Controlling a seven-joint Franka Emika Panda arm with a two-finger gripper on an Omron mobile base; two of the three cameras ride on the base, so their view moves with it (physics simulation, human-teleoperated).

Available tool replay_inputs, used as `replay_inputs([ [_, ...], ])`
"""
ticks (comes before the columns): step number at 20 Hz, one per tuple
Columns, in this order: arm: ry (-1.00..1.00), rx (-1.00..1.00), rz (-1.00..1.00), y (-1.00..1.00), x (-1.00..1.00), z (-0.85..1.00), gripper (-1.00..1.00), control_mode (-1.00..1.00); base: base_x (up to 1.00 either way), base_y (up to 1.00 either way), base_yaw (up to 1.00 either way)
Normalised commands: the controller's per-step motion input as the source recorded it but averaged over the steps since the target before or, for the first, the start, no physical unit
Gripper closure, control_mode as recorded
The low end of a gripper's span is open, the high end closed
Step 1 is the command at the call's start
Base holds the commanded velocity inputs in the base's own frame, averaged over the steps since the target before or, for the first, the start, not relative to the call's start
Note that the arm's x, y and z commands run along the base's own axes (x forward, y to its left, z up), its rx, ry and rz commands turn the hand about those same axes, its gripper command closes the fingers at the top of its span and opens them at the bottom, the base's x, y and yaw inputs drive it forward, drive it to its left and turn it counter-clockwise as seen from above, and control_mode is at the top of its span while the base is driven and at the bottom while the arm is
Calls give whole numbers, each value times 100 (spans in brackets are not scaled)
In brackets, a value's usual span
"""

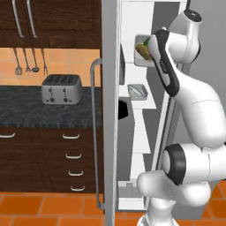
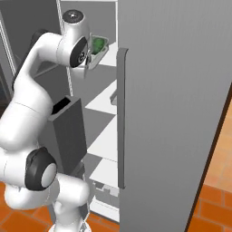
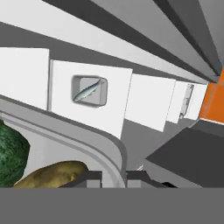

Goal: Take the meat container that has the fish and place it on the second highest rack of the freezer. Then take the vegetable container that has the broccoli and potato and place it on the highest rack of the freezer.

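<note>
The vegetable container (image 1: 140, 53) holds a broccoli (image 3: 11, 157) and a potato (image 3: 52, 174), and it sits at the level of the upper freezer shelf. In the right base view the vegetable container (image 2: 97, 47) looks slightly tilted beside my wrist. My gripper (image 3: 114, 177) is shut on its near rim (image 3: 92, 142), and the wall passes between the fingertips (image 3: 91, 177). Whether it rests on the shelf I cannot tell. The meat container (image 1: 137, 91) with the fish (image 3: 87, 91) lies one shelf lower, apart from the gripper.
The open freezer door (image 1: 109, 114) with its long handle stands left of the shelves. A dark door bin (image 2: 68, 131) is close beside my arm. The closed fridge door (image 2: 176, 113) is at the right. A toaster (image 1: 62, 88) sits on the dark counter. Lower white shelves (image 3: 146, 101) are bare.
</note>
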Motion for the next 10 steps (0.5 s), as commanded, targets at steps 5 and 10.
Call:
replay_inputs([
  [5, -1, 0, -5, -13, 85, -39, 100, -100, 0, 0, 0],
  [10, -4, 0, -3, -9, 98, -30, 100, -100, 0, 0, 0],
])
